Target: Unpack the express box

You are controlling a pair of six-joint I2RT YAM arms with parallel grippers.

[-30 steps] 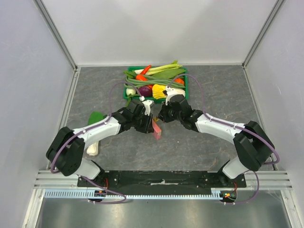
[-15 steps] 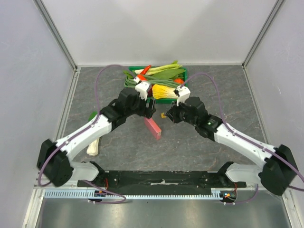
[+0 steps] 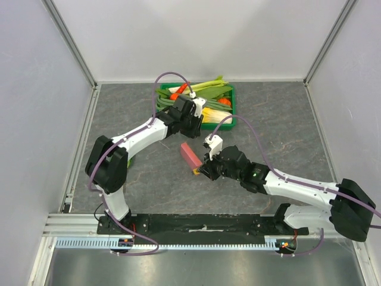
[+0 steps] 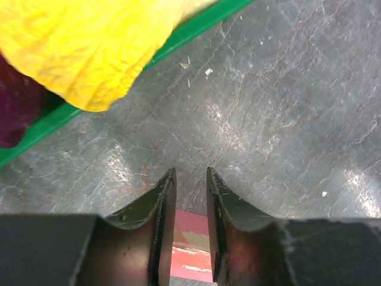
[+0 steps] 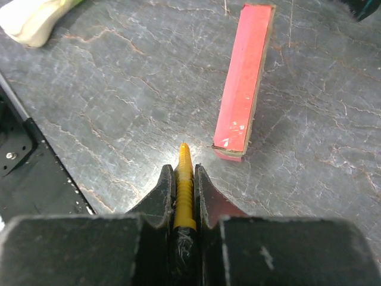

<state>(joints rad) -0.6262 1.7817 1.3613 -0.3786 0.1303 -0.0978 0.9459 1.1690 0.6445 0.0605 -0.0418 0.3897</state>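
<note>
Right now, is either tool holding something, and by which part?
The right tool pinches a thin yellow object by its rear end; its tip pokes out. The left tool holds nothing.

Since the earlier frames the left gripper (image 3: 191, 124) pulls back to the green crate (image 3: 159, 117) edge, fingers nearly closed on nothing, while the right gripper (image 3: 201, 171), clamping a thin yellow object (image 5: 184, 185), drops beside the express box (image 3: 190, 156) near end.
</note>
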